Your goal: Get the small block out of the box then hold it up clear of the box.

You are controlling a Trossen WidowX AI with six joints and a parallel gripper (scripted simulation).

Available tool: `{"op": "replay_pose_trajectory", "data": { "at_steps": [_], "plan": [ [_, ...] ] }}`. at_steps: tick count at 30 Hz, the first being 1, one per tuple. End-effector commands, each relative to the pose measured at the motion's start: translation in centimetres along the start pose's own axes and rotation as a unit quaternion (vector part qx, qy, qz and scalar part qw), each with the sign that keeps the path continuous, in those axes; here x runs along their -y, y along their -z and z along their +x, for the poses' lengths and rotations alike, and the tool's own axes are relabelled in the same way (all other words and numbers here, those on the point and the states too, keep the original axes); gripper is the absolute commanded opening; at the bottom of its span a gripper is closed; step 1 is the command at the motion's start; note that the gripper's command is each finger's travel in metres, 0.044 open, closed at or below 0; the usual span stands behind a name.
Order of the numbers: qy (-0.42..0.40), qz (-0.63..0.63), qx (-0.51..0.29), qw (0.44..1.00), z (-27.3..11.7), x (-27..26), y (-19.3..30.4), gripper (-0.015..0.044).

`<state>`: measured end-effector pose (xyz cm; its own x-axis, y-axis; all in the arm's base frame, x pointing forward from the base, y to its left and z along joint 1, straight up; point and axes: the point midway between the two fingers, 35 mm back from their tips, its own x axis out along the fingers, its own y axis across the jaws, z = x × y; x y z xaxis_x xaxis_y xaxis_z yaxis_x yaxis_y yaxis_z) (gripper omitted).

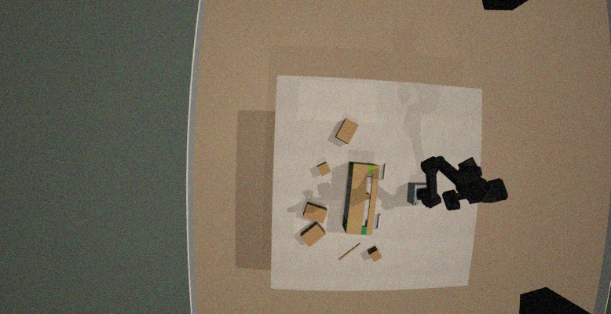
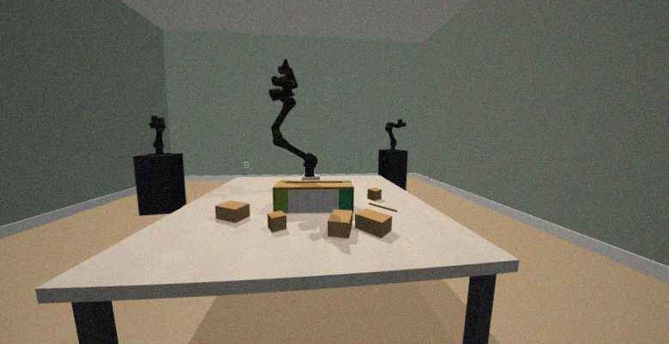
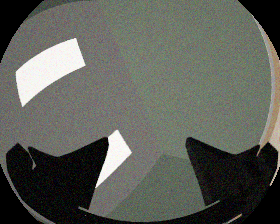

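Way up high, past the far end of the table (image 1: 427,264) (image 2: 187,261), can see the gripper (image 1: 483,188) (image 2: 283,76) (image 3: 148,143). Has its fingers wide open, with nothing in between. Can see a long wooden box (image 1: 356,200) (image 2: 313,185) in the middle of the table, well apart from the gripper. Has a light green left end and a dark green right end. Cannot tell where the small block for the job is, in the box or out. Can also see a big brown block (image 1: 346,130) (image 2: 232,211) to the left, a little cube (image 1: 323,168) (image 2: 277,221) near, and two more big blocks (image 1: 315,212) (image 2: 373,222) near and to the right. Farther right, can find a thin stick (image 1: 349,251) (image 2: 383,207) beside another little cube (image 1: 374,253) (image 2: 374,193).
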<state>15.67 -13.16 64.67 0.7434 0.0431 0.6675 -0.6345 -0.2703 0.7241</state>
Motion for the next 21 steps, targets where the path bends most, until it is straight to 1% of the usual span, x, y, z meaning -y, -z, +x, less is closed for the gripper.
{"op": "replay_pose_trajectory", "data": {
  "at_steps": [1, 4, 12, 16, 21],
  "plan": [
    [-0.001, -0.002, 0.000, 1.000, 0.0, 0.0, 0.1, 0.0400],
    [-0.010, -0.036, -0.004, 0.999, -0.4, -0.7, 1.3, 0.0400],
    [-0.045, -0.204, -0.035, 0.977, -1.7, -2.4, 8.2, 0.0400],
    [-0.062, -0.332, -0.071, 0.938, -2.3, -1.8, 14.0, 0.0400],
    [-0.067, -0.469, -0.117, 0.873, -2.6, 1.0, 20.2, 0.0400]
  ]
}}
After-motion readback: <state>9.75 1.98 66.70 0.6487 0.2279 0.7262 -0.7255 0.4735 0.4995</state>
